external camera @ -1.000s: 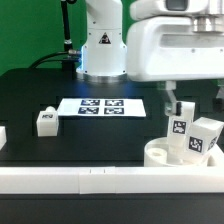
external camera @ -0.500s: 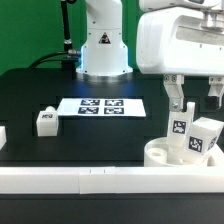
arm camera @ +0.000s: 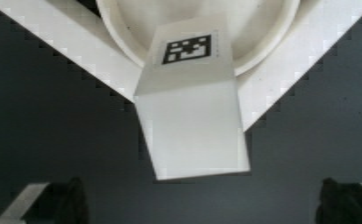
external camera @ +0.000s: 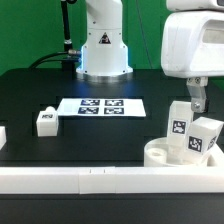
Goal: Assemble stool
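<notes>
The white round seat (external camera: 170,156) lies at the exterior view's lower right, against the front rail. Two tagged block legs stand in it, one (external camera: 179,129) upright and one (external camera: 205,137) leaning beside it. The third leg (external camera: 45,121) lies alone on the black table at the left. My gripper (external camera: 215,104) hangs open and empty just above the two legs, with one finger (external camera: 197,98) showing. In the wrist view the gripper (arm camera: 199,205) is wide open, a tagged leg (arm camera: 196,130) points toward it from the seat (arm camera: 139,30), and nothing is between the fingers.
The marker board (external camera: 100,105) lies flat mid-table before the robot base (external camera: 102,50). A long white border rail (external camera: 80,178) runs along the front edge, and a white piece (external camera: 2,133) shows at the left edge. In the wrist view rails (arm camera: 62,45) meet in a corner round the seat.
The gripper has moved toward the exterior view's right, still above the standing legs. It stays open. The parts have not moved.
</notes>
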`<action>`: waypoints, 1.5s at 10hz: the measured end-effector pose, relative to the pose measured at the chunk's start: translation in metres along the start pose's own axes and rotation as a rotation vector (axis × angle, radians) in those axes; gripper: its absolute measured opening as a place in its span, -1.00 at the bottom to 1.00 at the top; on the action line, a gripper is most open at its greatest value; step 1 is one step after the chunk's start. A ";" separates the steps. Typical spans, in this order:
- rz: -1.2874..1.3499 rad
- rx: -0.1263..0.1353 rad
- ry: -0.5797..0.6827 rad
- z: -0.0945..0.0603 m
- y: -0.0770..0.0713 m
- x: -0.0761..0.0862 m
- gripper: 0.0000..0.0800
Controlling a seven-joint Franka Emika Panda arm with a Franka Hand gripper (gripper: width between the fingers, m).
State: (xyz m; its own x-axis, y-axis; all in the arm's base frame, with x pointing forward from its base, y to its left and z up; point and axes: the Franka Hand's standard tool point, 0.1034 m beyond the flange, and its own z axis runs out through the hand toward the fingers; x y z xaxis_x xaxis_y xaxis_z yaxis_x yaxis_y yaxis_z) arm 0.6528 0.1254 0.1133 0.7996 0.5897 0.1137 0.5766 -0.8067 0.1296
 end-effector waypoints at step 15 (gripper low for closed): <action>-0.127 0.024 -0.171 0.024 0.003 -0.014 0.62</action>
State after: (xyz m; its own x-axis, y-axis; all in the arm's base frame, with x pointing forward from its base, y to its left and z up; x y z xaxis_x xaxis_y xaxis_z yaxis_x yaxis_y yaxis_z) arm 0.6478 0.1138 0.0889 0.7359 0.6733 -0.0710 0.6767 -0.7283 0.1081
